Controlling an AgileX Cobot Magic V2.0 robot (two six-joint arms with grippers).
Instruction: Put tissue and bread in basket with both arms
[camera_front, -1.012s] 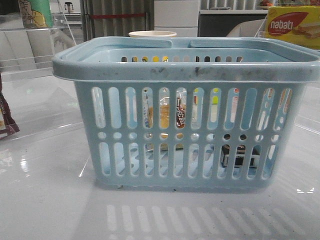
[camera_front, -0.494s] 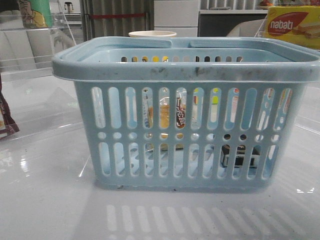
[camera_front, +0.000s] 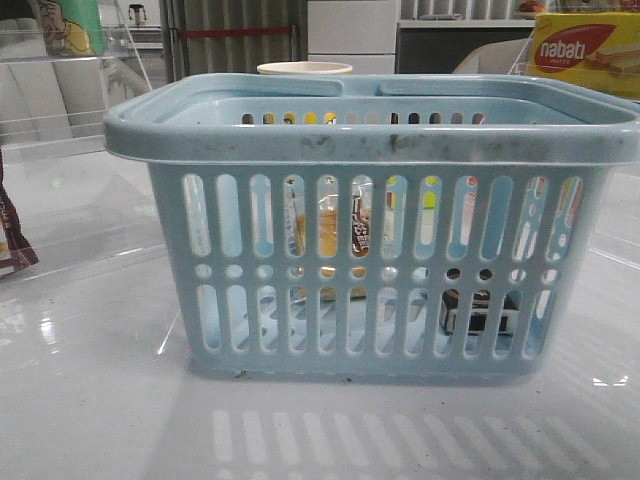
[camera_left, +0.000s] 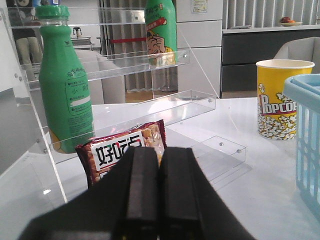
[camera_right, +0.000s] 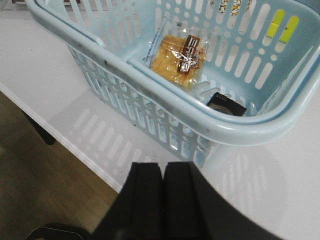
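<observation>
Only the two grippers show, each in its own wrist camera. The left gripper has two broad, flat black fingers with a matte, slightly grainy plastic surface and rounded upper corners; a thin dark seam runs between them, and the black body widens below into sloping shoulders. The right gripper looks the same: two matte black rectangular fingers with softly rounded tips, a narrow seam, and a flaring black base. No cables, screws or markings are visible.
</observation>
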